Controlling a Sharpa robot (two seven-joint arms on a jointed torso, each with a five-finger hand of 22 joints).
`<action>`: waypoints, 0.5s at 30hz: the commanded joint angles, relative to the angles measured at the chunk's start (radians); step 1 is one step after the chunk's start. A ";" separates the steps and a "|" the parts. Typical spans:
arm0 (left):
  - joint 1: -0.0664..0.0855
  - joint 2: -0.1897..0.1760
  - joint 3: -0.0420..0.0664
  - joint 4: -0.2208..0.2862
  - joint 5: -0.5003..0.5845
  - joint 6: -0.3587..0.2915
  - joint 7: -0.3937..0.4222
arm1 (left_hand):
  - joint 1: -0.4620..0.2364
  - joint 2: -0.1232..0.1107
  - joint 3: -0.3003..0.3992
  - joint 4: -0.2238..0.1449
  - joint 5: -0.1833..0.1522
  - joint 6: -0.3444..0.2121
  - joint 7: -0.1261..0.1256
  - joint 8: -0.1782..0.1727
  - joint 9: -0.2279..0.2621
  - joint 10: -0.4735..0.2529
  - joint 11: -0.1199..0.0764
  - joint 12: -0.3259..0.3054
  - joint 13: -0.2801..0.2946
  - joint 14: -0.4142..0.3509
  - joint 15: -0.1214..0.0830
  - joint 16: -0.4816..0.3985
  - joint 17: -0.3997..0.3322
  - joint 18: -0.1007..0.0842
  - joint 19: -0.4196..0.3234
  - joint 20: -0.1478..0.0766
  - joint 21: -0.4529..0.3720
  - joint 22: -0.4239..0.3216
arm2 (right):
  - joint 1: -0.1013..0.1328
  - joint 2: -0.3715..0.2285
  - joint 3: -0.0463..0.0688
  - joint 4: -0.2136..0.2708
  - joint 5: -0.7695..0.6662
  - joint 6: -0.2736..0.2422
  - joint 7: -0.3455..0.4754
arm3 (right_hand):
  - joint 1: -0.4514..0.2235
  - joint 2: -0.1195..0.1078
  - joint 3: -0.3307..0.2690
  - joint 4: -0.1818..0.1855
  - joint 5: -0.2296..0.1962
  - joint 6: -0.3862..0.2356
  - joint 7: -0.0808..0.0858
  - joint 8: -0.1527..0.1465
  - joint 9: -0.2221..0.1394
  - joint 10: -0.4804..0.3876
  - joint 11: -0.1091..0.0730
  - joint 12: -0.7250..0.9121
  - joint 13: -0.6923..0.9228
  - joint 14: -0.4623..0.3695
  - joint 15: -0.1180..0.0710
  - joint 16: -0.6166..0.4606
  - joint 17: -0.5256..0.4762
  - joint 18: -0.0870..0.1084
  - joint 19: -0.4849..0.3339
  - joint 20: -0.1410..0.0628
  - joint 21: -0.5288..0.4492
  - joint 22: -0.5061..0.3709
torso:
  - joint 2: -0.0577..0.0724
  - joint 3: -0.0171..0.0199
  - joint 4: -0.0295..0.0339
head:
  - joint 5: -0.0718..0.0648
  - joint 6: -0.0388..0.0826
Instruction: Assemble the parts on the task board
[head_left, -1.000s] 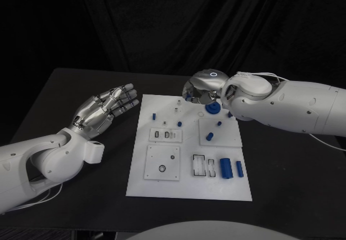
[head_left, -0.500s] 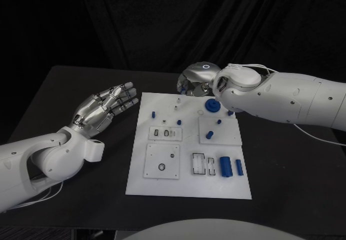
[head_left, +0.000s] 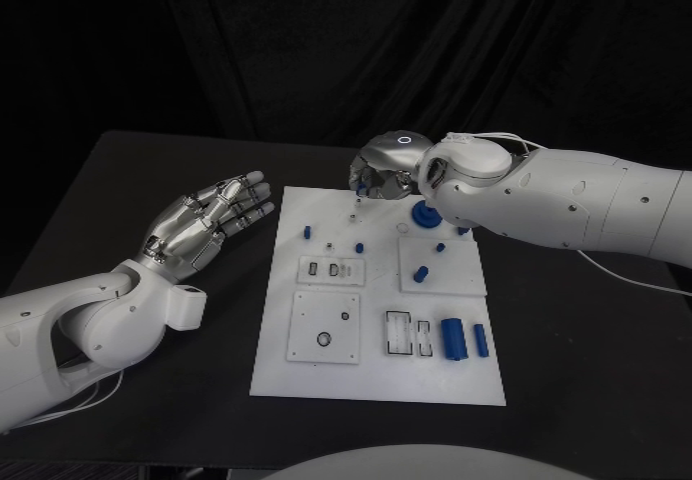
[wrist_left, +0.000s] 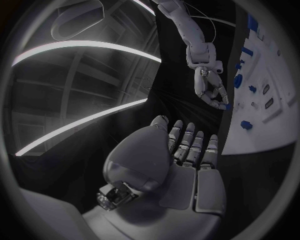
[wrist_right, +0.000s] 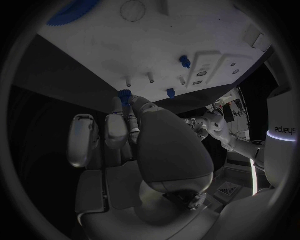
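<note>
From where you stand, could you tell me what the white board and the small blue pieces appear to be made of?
The board looks like matte white plastic or painted sheet: flat, even, no glare. The blue pieces look like moulded or printed plastic, uniformly coloured and dull. Neither can be confirmed by sight.

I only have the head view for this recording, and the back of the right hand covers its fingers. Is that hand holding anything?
Observer: Yes. In the right wrist view, the right hand pinches a small blue part at its fingertips.
Operator: Where is that part relative to the board?
Observer: It is by the edge of the task board, close to two short white pegs. I cannot tell whether it touches the board.
</note>
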 joint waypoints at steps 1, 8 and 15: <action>0.002 0.003 0.001 0.001 -0.001 0.016 0.078 | 0.006 0.000 0.006 -0.001 0.006 0.001 0.006 -0.002 0.001 -0.003 0.004 -0.003 0.000 -0.001 0.007 0.005 0.001 -0.004 0.003 0.006 0.003 -0.001 | -0.001 0.001 0.001 -0.001 -0.001 0.015 -0.012 | -0.004 -0.003 -0.002 0.005 -0.002 -0.004 0.000 -0.003 0.001 0.015 -0.012 -0.005 0.001 0.006 0.002 0.007 0.002 -0.012 0.009 0.001 0.004 0.042 | 0.004 -0.0016 0.0020 | -0.001 0.002; 0.002 0.002 0.001 -0.002 -0.001 0.016 0.077 | 0.007 0.001 0.009 -0.001 0.007 0.001 0.006 -0.002 0.002 -0.004 0.004 -0.003 0.000 0.001 0.007 0.006 0.001 -0.005 0.004 0.006 0.004 -0.001 | -0.005 0.000 0.001 -0.001 -0.001 0.019 -0.014 | -0.005 -0.002 -0.002 0.006 -0.003 -0.005 0.001 -0.004 0.001 0.015 -0.012 -0.007 0.001 0.006 0.002 0.007 0.002 -0.012 0.008 0.001 0.003 0.041 | 0.003 -0.0015 0.0022 | 0.003 -0.004; 0.002 0.001 0.001 -0.003 -0.001 0.017 0.076 | 0.007 0.001 0.009 -0.001 0.007 0.001 0.006 -0.002 0.002 -0.004 0.004 -0.003 0.000 0.001 0.007 0.006 0.001 -0.005 0.004 0.006 0.004 -0.001 | -0.007 0.000 0.001 -0.003 -0.001 0.028 -0.018 | -0.006 -0.002 -0.002 0.007 -0.005 -0.006 0.002 -0.006 0.002 0.015 -0.011 -0.009 0.000 0.005 0.003 0.006 0.001 -0.012 0.008 0.001 0.003 0.042 | 0.002 -0.0023 0.0010 | 0.002 -0.007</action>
